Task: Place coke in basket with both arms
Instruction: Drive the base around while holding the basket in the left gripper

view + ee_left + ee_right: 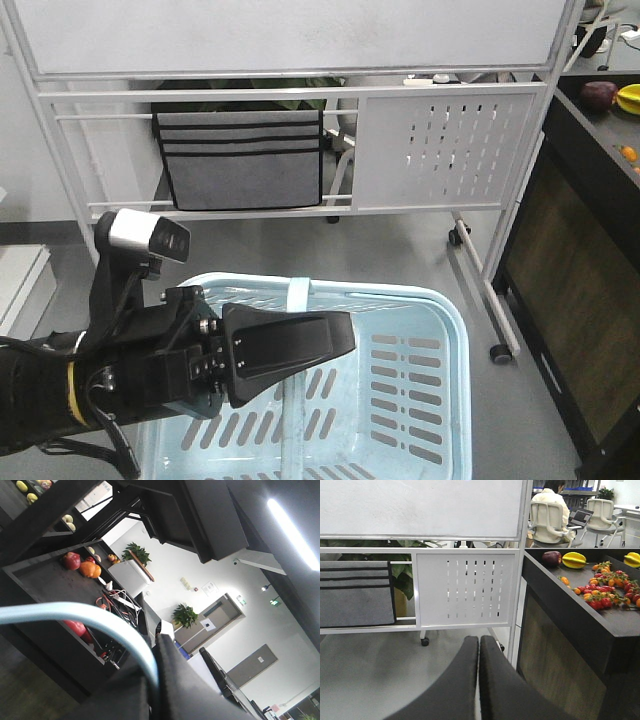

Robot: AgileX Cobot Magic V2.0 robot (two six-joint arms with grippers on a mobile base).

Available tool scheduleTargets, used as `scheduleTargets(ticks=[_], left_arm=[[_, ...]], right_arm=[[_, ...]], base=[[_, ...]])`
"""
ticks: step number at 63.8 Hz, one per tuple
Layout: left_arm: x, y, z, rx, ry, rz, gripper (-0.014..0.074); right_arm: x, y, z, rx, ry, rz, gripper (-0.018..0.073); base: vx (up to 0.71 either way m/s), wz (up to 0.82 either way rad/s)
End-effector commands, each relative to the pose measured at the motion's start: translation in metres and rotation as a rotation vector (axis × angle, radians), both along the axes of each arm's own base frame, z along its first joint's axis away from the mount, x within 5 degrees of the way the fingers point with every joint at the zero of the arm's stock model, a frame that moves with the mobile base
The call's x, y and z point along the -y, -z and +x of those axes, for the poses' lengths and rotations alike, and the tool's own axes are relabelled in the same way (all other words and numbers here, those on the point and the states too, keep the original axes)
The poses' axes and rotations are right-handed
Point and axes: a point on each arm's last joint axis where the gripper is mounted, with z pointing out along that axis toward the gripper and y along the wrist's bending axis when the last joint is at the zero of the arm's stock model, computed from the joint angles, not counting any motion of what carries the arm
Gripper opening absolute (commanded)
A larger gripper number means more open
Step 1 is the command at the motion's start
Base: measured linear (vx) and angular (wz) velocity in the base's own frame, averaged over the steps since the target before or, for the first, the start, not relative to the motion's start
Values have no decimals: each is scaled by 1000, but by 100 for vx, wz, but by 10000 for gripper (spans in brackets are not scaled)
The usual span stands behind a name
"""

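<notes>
Front, left gripper (340,338): jaws look clamped on the handle (298,292) of the basket (448,330), probably to carry or steady it.
Left wrist, handle: arcs into the closed fingers.
Right wrist, right gripper (479,647): jaws pressed together, holding nothing, facing the whiteboard stand (465,587).
Coke: in no view.

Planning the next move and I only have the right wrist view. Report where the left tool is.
Observer: Front view: the left tool is over the light blue basket, pointing across it.
Operator: Tell me its grip state.
Observer: Left wrist view: its fingers are closed around the basket's handle.
Operator: Give me the coke's position.
Observer: No coke shows in any view; the visible part of the basket holds no bottle.
</notes>
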Motion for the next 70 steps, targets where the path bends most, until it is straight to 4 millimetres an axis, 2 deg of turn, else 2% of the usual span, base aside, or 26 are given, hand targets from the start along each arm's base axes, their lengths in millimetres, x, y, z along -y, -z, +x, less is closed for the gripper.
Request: scheduleTargets(ticks=[1, 39, 70], left_arm=[[-5, -33, -13, 92, 107, -236, -6], [-5, -33, -13, 92, 107, -236, -6], [-5, -33, -13, 92, 107, -236, -6]], right_arm=[[-1, -4, -1, 75, -14, -29, -5], [-1, -4, -1, 75, -14, -29, -5], [-1, -4, -1, 75, -14, -29, -5]], base=[[30, -4], [29, 6], [25, 52]])
